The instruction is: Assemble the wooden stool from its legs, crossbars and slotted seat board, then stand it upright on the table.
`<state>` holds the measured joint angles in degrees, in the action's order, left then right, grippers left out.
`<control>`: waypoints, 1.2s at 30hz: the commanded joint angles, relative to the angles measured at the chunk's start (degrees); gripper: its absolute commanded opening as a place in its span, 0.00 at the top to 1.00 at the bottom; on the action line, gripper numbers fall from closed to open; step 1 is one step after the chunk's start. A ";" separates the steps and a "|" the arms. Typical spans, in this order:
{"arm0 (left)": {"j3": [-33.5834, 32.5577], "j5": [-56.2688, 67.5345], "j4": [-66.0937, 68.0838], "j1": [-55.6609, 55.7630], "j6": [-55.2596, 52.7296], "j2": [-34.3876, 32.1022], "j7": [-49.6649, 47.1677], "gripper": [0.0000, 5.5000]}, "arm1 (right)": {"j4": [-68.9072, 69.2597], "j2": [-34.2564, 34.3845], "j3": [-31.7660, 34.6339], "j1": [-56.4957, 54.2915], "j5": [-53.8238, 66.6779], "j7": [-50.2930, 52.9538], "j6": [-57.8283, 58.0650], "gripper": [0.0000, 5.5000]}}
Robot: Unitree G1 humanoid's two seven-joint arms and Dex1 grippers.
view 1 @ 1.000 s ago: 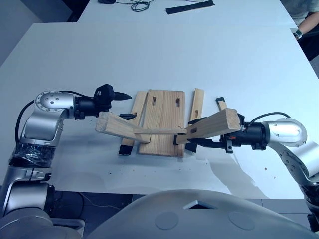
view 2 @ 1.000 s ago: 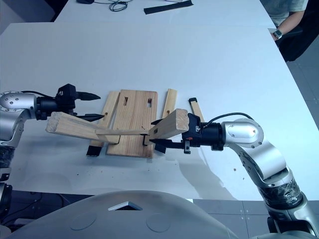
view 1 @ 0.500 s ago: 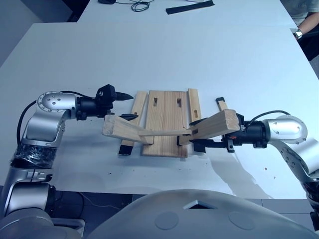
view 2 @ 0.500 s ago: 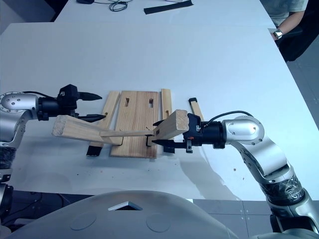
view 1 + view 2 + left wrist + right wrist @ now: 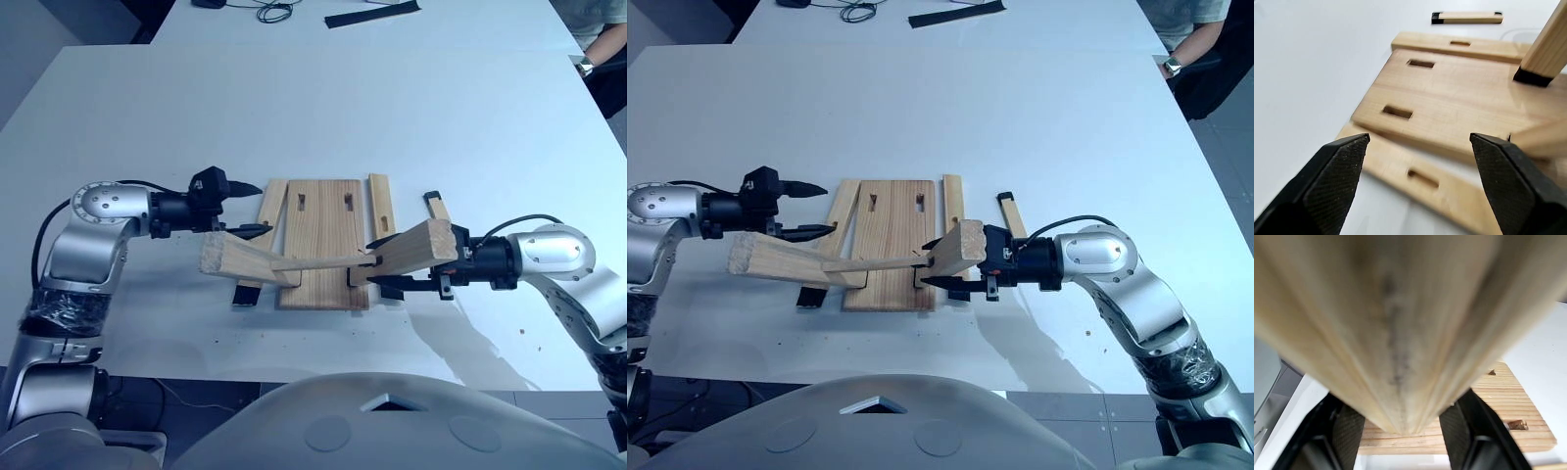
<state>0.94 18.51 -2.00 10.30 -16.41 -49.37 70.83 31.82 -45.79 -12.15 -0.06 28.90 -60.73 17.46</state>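
The desk [image 5: 294, 117] is plain white. The seat board [image 5: 318, 230] is pale honey wood with fine darker grain lines and dark slots. The left leg [image 5: 240, 259] and right leg [image 5: 416, 250] are a lighter, creamy wood. A foot cap [image 5: 1530, 77] on one leg's end is black. The small crossbar [image 5: 1467, 17] has a black tip. The left end effector [image 5: 253, 208] is black, its finger pads [image 5: 1332, 188] finely cross-hatched.
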 commanded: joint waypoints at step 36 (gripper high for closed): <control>-1.77 17.71 -24.17 -6.75 -11.63 -5.11 4.56 0.30 | -0.45 -1.80 -3.99 -3.45 -1.96 -1.72 5.47 0.63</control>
<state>-2.10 35.25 -24.08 1.53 -27.08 -55.62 76.97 32.03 -46.58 -13.68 -2.84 28.99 -61.07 20.77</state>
